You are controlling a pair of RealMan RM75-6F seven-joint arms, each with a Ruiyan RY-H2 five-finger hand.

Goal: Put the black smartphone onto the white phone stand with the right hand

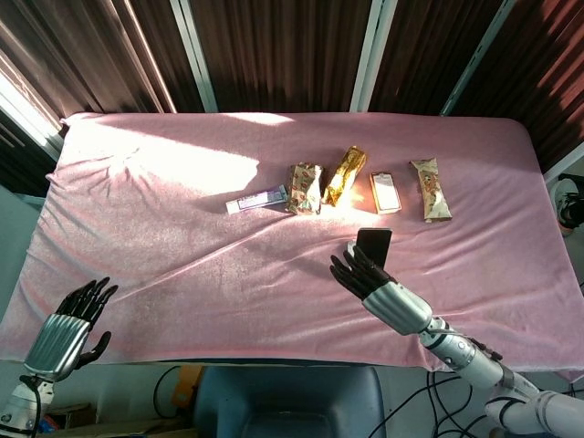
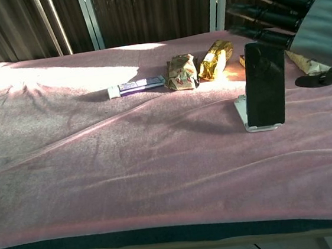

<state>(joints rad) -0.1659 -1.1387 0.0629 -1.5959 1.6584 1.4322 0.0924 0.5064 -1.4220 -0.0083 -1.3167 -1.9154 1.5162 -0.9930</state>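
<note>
The black smartphone [image 2: 264, 84] stands upright, leaning on the white phone stand [image 2: 254, 126], right of the table's middle. From above, the smartphone [image 1: 374, 245] shows just beyond my right hand [image 1: 379, 285]. That right hand [image 2: 305, 9] is lifted above and to the right of the phone, fingers spread and holding nothing, apart from it. My left hand [image 1: 66, 325] hangs off the table's near left corner, fingers apart and empty.
A row of snack packets lies behind the stand: a crumpled wrapper [image 2: 182, 71], a gold packet [image 2: 215, 58], a flat card [image 1: 385, 192] and a long bar [image 1: 431, 189]. A purple-white tube [image 2: 135, 87] lies left of them. Pink cloth [image 2: 99, 167] covers the table.
</note>
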